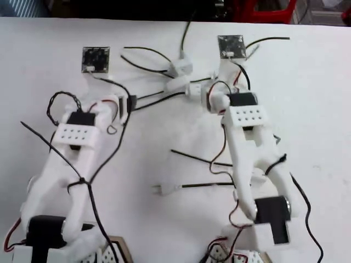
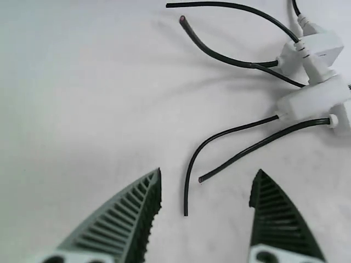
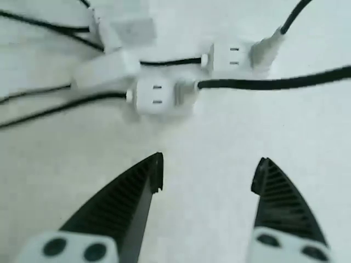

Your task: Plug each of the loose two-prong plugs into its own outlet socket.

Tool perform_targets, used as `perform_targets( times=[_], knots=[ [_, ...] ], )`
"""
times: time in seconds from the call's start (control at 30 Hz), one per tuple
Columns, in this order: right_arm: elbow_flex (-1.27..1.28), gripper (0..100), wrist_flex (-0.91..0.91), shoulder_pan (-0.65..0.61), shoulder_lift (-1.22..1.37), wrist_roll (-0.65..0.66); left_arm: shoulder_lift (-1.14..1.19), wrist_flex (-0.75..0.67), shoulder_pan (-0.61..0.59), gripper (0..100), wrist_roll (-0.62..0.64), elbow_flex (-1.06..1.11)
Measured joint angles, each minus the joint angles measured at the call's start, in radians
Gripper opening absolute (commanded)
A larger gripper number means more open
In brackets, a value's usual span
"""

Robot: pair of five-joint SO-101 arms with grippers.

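Right gripper point(image 3: 210, 159) splayed, empty; we see outlet socket point(image 3: 156, 94) just ahead. Left gripper point(image 2: 208, 171) splayed, empty; cable end point(image 2: 186, 192) between its tips.

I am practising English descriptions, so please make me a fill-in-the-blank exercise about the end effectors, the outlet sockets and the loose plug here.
1. The left end effector and the right end effector are both ___, holding nothing.
2. The outlet socket nearest the right end effector shows ___ slots.
3. The loose two-prong plug lies on the white table with a ___ cable.
Missing words: open; two; black.
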Motion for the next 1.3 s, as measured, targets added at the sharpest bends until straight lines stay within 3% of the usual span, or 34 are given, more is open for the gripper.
perform_targets(
  times=[0.1, 0.23, 0.37, 0.53, 0.87, 1.3],
  knots=[
    [0.0, 17.1, 0.163, -0.003, -0.064, 0.173, 0.0, 0.0, -0.037, 26, 0.003, 0.0],
    [0.0, 20.0, 0.321, 0.0, -0.075, 0.396, 0.0, 0.0, -0.066, 26, 0.003, 0.0],
    [0.0, 26.7, 0.477, -0.002, -0.046, 0.566, 0.0, 0.0, -0.066, 26, 0.003, 0.0],
    [0.0, 24.4, 0.577, -0.002, 0.02, 0.732, 0.0, 0.0, -0.069, 26, 0.003, 0.0],
    [0.064, 23.0, 0.568, -0.075, 0.095, 0.773, 0.002, 0.0, -0.069, 26, 0.003, 0.0],
    [0.224, 23.0, 0.325, -0.072, 0.18, 0.878, 0.006, 0.0, -0.069, 26, 0.003, 0.0]
  ],
)
